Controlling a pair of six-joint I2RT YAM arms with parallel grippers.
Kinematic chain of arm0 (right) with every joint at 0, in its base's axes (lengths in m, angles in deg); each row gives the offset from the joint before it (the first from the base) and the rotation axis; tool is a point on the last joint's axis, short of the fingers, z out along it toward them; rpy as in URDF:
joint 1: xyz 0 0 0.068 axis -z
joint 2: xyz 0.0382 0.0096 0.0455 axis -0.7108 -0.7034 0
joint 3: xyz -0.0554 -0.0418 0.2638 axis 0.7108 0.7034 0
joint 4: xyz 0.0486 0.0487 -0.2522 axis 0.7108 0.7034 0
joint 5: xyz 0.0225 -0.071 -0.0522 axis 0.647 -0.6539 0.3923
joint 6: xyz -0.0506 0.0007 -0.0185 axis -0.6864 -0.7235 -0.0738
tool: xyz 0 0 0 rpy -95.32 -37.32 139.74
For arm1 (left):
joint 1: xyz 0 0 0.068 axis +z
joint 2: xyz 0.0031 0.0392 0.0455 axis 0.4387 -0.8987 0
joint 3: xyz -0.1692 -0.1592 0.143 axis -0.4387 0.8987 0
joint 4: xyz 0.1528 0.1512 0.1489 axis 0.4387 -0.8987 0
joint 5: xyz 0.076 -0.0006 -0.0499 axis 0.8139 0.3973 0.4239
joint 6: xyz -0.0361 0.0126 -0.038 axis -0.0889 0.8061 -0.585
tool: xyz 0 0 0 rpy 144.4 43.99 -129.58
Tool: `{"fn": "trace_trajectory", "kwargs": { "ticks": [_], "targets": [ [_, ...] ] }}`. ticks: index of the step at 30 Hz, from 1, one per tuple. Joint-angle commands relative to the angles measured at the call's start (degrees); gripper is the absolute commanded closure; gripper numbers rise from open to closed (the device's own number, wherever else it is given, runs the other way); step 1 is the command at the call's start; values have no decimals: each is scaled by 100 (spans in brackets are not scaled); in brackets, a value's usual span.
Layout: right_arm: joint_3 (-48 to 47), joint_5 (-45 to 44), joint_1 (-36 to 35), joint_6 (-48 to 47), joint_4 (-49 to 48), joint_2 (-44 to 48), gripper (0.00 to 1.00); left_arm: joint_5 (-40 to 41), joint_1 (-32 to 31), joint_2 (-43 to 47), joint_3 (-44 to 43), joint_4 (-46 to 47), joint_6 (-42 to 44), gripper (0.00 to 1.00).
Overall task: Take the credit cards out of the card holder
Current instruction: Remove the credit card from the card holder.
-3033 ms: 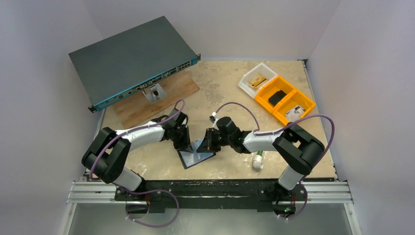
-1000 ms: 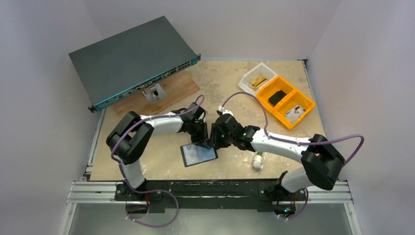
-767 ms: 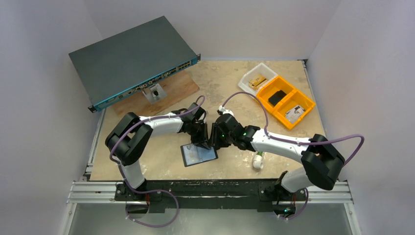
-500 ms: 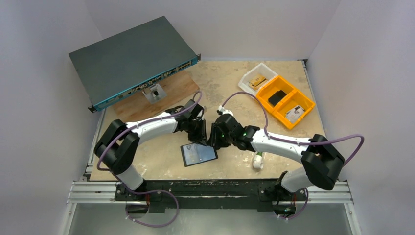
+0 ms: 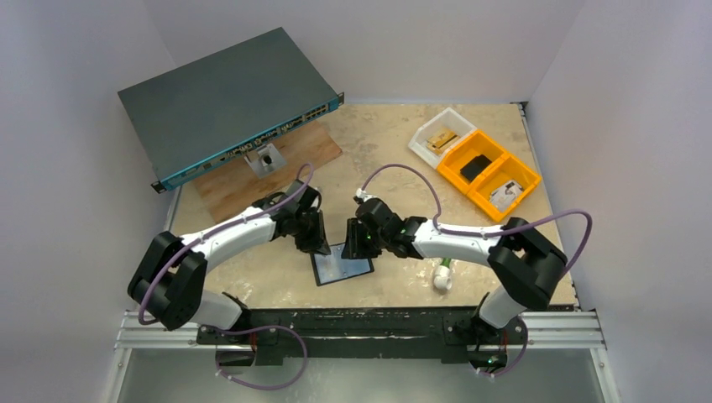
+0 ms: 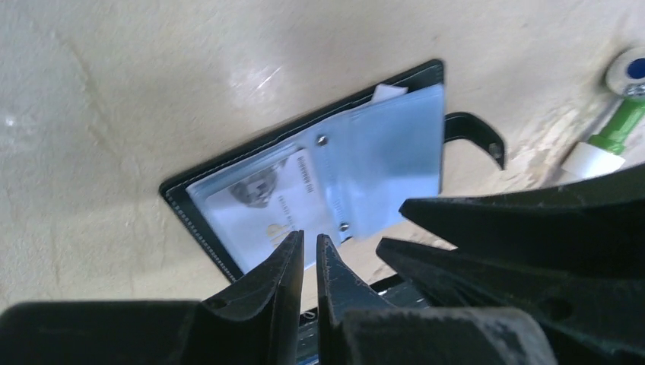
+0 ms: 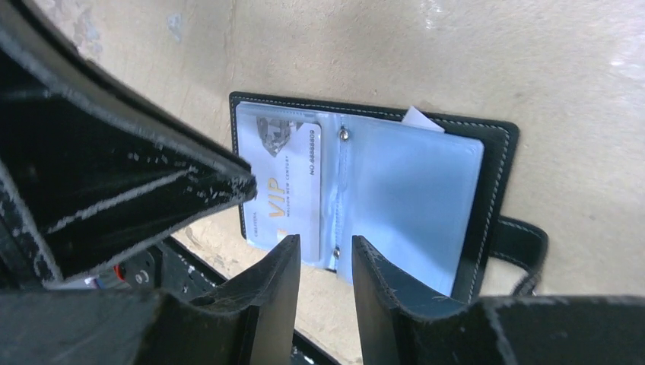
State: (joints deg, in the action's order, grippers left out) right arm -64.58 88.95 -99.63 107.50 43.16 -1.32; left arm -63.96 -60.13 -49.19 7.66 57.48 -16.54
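Note:
The card holder (image 5: pixel 320 273) lies open and flat on the table near the front edge, its black rim (image 7: pixel 498 179) and strap showing. Pale blue-grey credit cards sit in its clear sleeves; one marked VIP (image 7: pixel 287 190) shows in the left half, also in the left wrist view (image 6: pixel 255 213). My left gripper (image 5: pixel 319 245) hovers over the wallet's far left corner, its fingers almost together with nothing between them (image 6: pixel 309 245). My right gripper (image 5: pixel 356 245) hovers over the far right side, its fingers a little apart and empty (image 7: pixel 323 249).
A big dark grey network switch (image 5: pixel 227 105) rests on a wooden board (image 5: pixel 252 176) at the back left. An orange tray (image 5: pixel 489 172) and a clear tray (image 5: pixel 438 134) stand at the back right. A white and green pipe-like fitting lies right of the wallet.
Both grippers have barely moved across the table; the left one has risen a little. Three seconds ago they were at the wallet's raised flap; now it lies flat and open.

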Motion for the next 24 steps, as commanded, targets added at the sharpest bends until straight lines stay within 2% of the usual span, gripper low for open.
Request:
{"fn": "trace_trajectory", "kwargs": {
  "ticks": [1, 13, 24],
  "targets": [
    [-352, 455, -25, -91, -510, -365, 69, 217, 53, 297, 400, -8, -43, 90],
    [-481, 694, -34, -30, -814, -949, 68, 557, 71, 424, 685, -13, -108, 94],
    [-342, 869, -39, 27, -1041, -1160, 69, 433, 67, 124, 713, 199, -103, 98]
  ]
}}
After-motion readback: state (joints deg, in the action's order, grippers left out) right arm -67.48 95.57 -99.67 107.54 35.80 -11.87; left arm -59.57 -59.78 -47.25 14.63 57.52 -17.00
